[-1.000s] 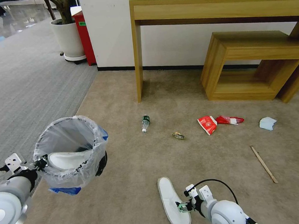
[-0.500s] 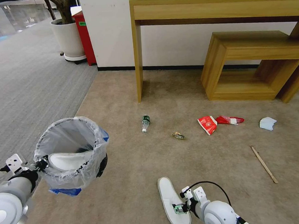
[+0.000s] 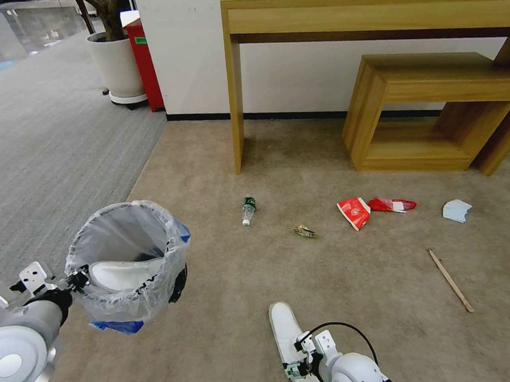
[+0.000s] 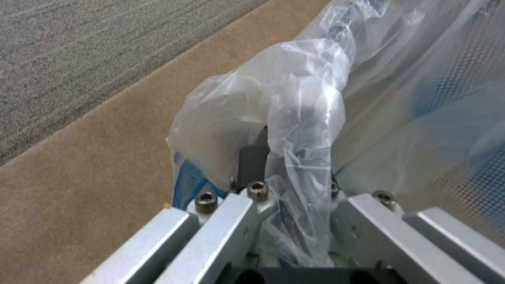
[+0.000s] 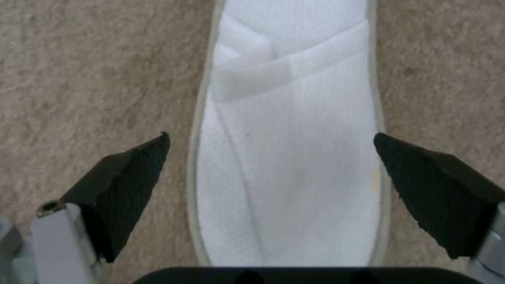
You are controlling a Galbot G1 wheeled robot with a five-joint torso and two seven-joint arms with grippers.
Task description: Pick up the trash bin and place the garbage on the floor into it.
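Observation:
The trash bin [image 3: 130, 260], mesh with a clear liner, hangs above the floor [image 3: 226, 295] at the left. My left gripper [image 3: 80, 277] is shut on its rim, and the liner [image 4: 300, 118] bunches between the fingers. A white slipper [image 3: 120, 275] lies inside the bin. A second white slipper [image 3: 288, 337] lies on the carpet at the front. My right gripper [image 3: 293, 372] hovers over its near end, open, with the fingers either side of the slipper [image 5: 294, 157]. A bottle [image 3: 248, 209], crushed can [image 3: 305, 231], red wrappers [image 3: 354, 212], blue tissue [image 3: 456, 210] and stick [image 3: 450, 279] lie farther off.
A tall wooden desk [image 3: 371, 14] and a low wooden stool [image 3: 433, 107] stand against the far wall. A potted plant [image 3: 116, 64] and a red box [image 3: 144, 60] stand at the back left. Grey ribbed carpet [image 3: 42, 145] borders the beige carpet on the left.
My right gripper has pulled back along the slipper toward its near end. The left arm has carried the bin slightly to the right.

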